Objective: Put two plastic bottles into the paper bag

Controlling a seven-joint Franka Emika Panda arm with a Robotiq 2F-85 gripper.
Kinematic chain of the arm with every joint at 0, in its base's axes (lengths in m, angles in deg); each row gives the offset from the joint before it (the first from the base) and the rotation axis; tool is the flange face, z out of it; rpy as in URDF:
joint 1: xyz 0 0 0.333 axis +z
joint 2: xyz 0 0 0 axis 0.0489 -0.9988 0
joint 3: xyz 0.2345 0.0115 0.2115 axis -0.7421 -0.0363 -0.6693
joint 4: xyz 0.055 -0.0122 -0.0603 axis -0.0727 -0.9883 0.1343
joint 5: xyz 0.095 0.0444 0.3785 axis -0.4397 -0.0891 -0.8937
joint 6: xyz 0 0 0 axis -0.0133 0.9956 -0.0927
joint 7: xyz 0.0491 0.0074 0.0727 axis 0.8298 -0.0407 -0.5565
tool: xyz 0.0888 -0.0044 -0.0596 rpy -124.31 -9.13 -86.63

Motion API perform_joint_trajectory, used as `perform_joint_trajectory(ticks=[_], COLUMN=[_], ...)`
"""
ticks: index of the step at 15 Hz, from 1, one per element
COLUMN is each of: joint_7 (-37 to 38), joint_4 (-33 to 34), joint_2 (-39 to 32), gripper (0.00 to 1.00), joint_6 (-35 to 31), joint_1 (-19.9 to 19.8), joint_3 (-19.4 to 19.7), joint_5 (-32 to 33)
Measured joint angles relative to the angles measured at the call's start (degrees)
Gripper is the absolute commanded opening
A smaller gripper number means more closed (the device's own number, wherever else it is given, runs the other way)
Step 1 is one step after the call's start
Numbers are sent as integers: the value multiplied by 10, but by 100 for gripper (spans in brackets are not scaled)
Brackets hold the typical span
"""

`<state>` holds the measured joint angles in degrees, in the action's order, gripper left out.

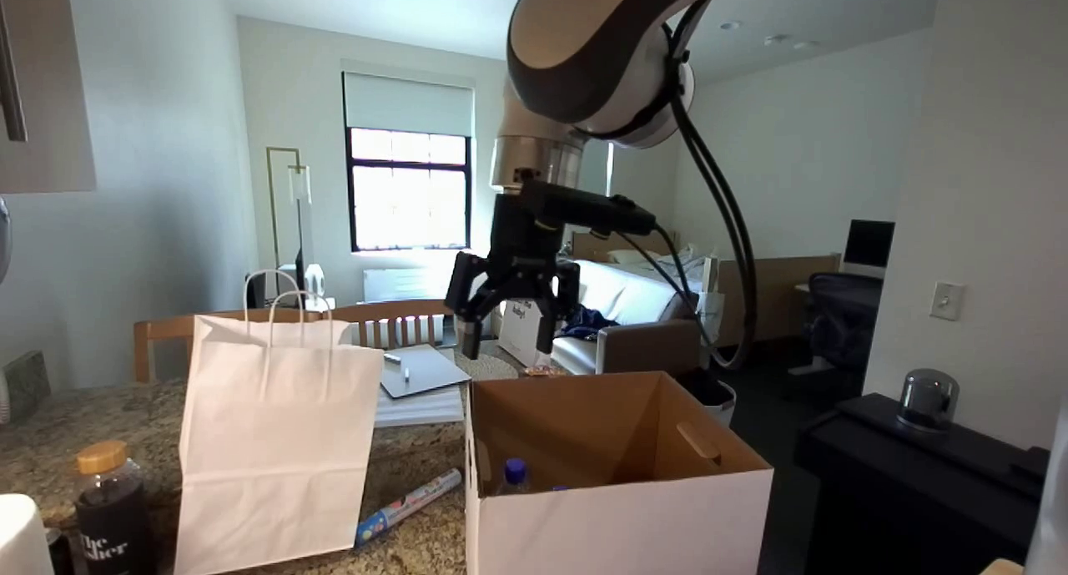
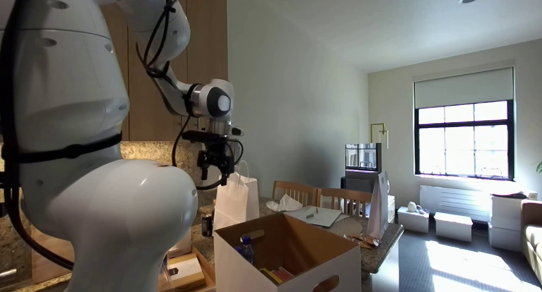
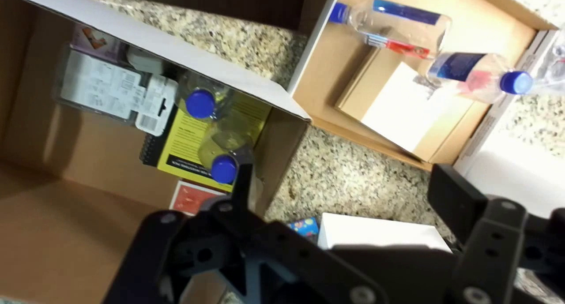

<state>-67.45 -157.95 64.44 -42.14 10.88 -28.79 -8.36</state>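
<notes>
The white paper bag (image 1: 279, 441) stands upright with its handles up; it also shows in an exterior view (image 2: 237, 198). In the wrist view a white face (image 3: 379, 231) beside a blue tube looks like part of it. Two blue-capped plastic bottles (image 3: 201, 103) (image 3: 224, 168) stand inside the large white box (image 1: 617, 529). Two more plastic bottles (image 3: 401, 28) (image 3: 468, 74) lie in a shallow cardboard box (image 3: 366, 143). My gripper (image 1: 507, 348) is open and empty, above the counter; its fingers (image 3: 342, 176) are spread and touch nothing.
The large box also holds a yellow notebook (image 3: 190, 145) and packages. A blue tube (image 1: 409, 508) lies between bag and large box. A bottle with an orange cap (image 1: 104, 508) stands beside the bag. A laptop (image 1: 424, 370) lies behind. Another white bag (image 2: 378, 211) stands at the far counter edge.
</notes>
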Motion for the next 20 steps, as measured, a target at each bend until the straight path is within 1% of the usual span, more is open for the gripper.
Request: perform_joint_trajectory(ticks=[2,4,7,9,11,12,13,14,17,18,20], joint_7=[44,100,178,211,223,223,220,216,175,156,117], joint_4=[0,5,39,76,124,151,176,198,249,258,264], joint_2=[-11,-28,-71,-110,-162,-190,-218,-243,-300,-313,-332], gripper=[100,100,100,100,100,100,100,100,100,100,100], joint_6=[-63,-97,-86,-43,24,56,74,77,52,39,23], joint_1=[12,19,25,35,55,68,81,95,133,143,155], joint_3=[-35,-73,-119,-135,-140,-139,-137,-133,-118,-114,-109], joint_5=[22,76,164,219,260,271,277,280,277,272,241])
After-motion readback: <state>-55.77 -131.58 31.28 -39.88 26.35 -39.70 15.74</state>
